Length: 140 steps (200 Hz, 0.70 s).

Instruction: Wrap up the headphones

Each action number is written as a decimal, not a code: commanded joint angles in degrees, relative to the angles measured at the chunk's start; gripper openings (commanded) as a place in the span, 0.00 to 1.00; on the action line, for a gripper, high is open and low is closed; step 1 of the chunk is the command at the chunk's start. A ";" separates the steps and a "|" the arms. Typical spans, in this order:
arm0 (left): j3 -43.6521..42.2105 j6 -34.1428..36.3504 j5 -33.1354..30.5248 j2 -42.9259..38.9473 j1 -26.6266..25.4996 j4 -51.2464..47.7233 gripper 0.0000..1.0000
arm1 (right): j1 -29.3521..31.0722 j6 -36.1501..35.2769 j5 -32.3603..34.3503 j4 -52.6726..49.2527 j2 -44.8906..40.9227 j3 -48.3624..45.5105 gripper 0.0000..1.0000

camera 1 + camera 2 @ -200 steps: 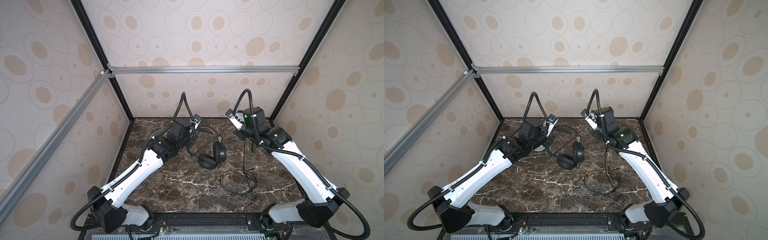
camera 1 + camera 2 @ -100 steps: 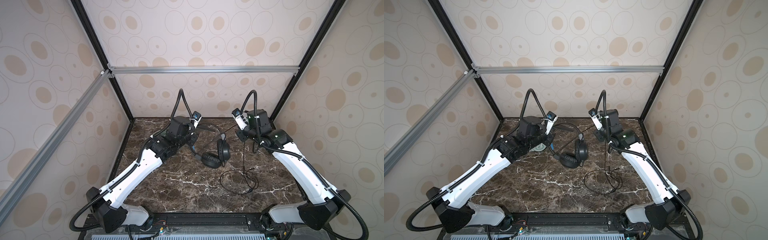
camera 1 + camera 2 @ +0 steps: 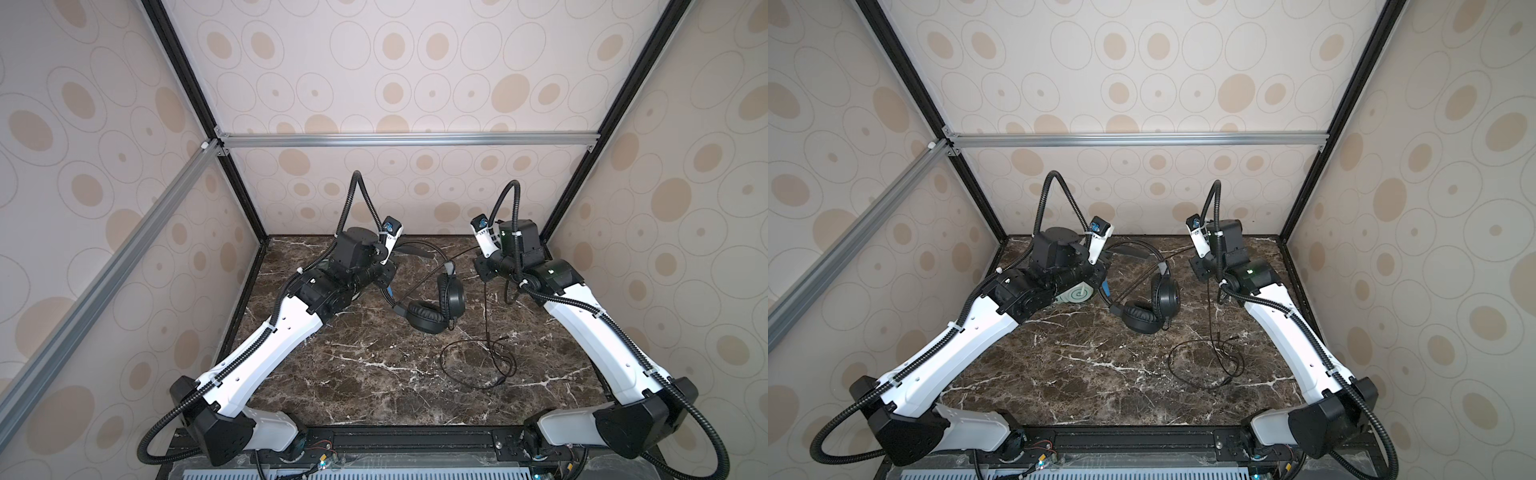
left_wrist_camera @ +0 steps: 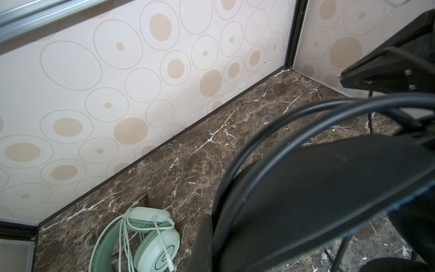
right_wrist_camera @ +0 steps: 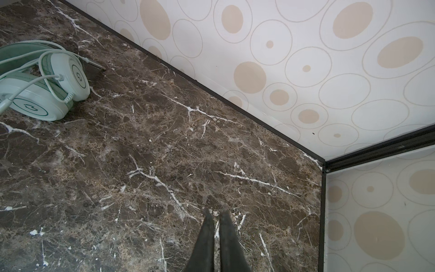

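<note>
- The left claw [image 3: 386, 284] is closed on the headband of the black headphones [image 3: 428, 318], gripping at the blue inner band, left of centre in the far half of the surface [image 3: 353, 374].
- The black headphones hang in the air over the middle of the surface. One ear cup hangs tipped flat above the marble, the other hangs upright just beside it, and the headband arches up and left into the claw.
- In the left wrist view that headband [image 4: 306, 188] fills the near field, too close and blurred to show the claw tips.
- The right claw [image 3: 484, 270] hangs above the far right of the surface, its two fingers [image 5: 207, 235] drawn nearly together.
- The black cable [image 3: 478, 365] runs from the upright ear cup across to the right claw, then drops to a loose loop on the near right of the surface. The claw appears to pinch it, though the wrist view shows no cord between the fingers.
- The mint-green headphones [image 3: 1077, 294] lie at the far left under the left arm, well apart from the black pair, with their pale cable draped over the cups [image 4: 150, 237].
</note>
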 commanded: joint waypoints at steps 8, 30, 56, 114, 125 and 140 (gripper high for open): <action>4.21 -3.13 3.68 -1.33 0.62 3.60 0.00 | -1.09 2.70 -2.60 3.11 0.76 -1.92 0.13; 5.29 -4.57 5.89 -1.31 0.95 4.61 0.00 | -1.32 4.42 -5.69 5.73 1.47 -2.52 0.15; 7.19 -6.25 9.70 -1.57 1.52 5.58 0.00 | -1.41 7.15 -8.89 8.72 2.76 -2.32 0.17; 12.22 -10.26 15.96 -1.44 2.75 6.64 0.00 | -1.51 12.62 -15.02 19.31 4.35 -4.46 0.17; 13.02 -11.18 17.00 -1.16 2.95 7.20 0.00 | -1.50 13.07 -16.37 20.47 4.78 -4.38 0.17; 13.67 -12.37 18.20 -1.06 3.05 8.41 0.00 | -1.46 14.06 -17.55 21.38 5.55 -4.15 0.16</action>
